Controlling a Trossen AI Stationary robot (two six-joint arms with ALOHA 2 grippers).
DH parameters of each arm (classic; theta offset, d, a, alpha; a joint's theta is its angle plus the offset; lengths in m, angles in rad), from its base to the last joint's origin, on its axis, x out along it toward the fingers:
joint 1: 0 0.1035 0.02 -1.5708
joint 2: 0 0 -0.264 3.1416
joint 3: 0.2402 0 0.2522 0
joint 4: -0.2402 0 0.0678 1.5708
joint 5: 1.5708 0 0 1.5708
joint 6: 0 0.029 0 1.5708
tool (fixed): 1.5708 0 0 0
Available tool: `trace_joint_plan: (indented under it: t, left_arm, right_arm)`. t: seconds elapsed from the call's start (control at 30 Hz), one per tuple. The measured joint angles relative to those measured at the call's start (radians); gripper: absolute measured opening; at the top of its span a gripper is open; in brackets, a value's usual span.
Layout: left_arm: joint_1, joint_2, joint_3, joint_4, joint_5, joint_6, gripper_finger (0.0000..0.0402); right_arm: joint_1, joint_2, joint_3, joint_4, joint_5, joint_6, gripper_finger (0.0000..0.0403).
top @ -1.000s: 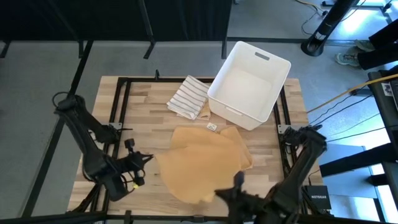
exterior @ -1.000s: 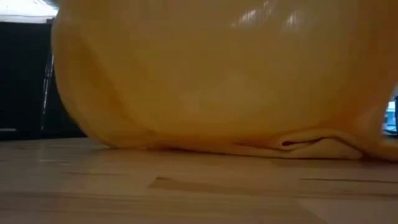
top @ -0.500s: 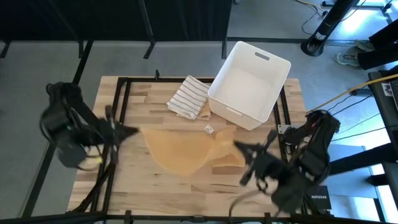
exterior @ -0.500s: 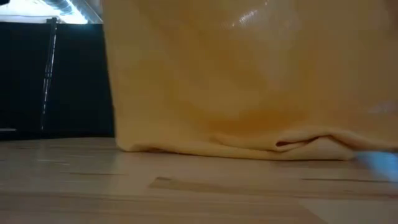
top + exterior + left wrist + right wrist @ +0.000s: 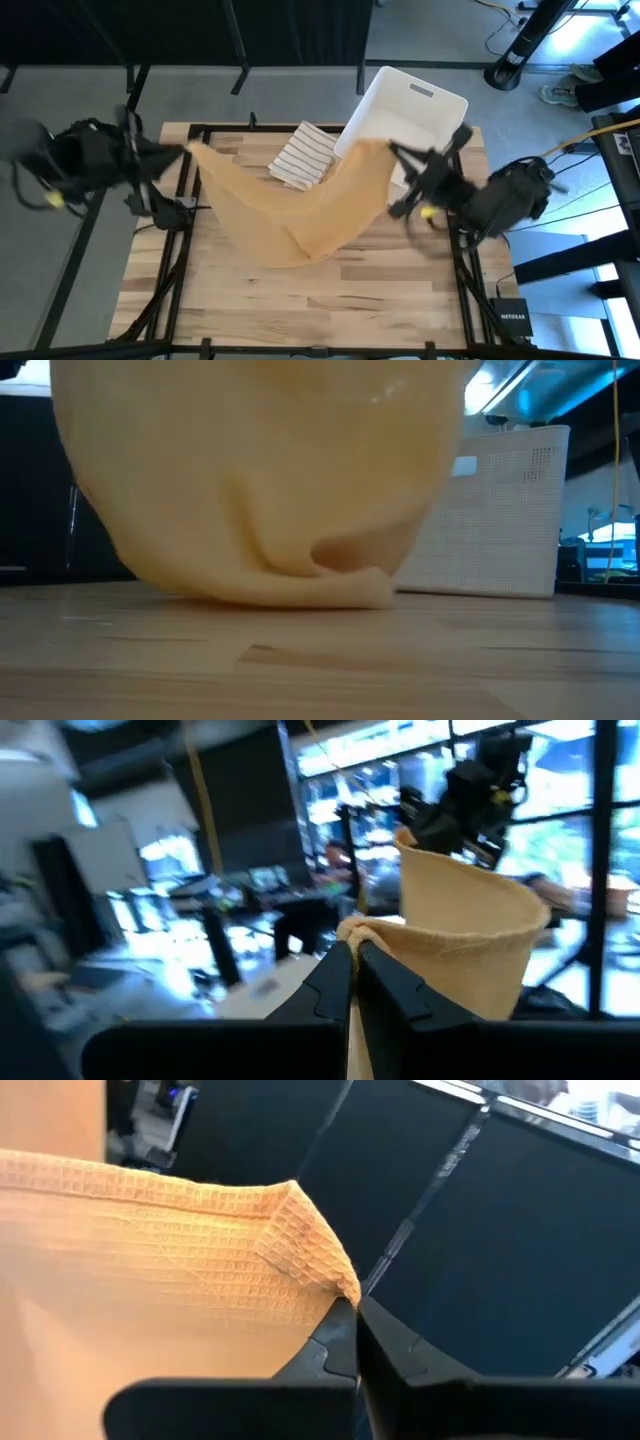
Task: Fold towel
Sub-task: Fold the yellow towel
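Wooden worktop [image 5: 330, 300], white bin [image 5: 410, 125] at far edge, striped cloth [image 5: 305, 155] beside it. Orange towel [image 5: 300, 215] slung between arms, middle sagging onto worktop. Left claw [image 5: 178, 150] pinching one corner, right claw [image 5: 392, 150] pinching other. Likely held high and apart to spread towel flat before folding.
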Motion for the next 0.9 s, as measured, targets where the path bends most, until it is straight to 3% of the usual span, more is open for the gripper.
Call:
trace_joint_plan:
  t: [0.2,0.43,0.73,0.9]
  left_arm:
    - [0.0,0.0,0.052,0.302,-0.062,0.377,0.0005]
    - [0.0,-0.001,0.092,0.559,-0.057,0.664,0.0005]
    - [0.0,-0.004,0.153,0.691,0.121,0.9,0.0005]
    - [0.0,-0.005,0.188,0.739,0.161,1.065,0.0005]
  right_arm:
    - [-0.092,-0.039,0.011,0.316,-0.045,-0.311,0.0004]
    - [-0.171,-0.04,0.022,0.701,-0.215,-0.646,0.0004]
    - [-0.336,-0.042,0.023,0.883,-0.427,-0.803,0.0004]
    - [-0.403,-0.042,0.023,0.904,-0.589,-0.825,0.0004]
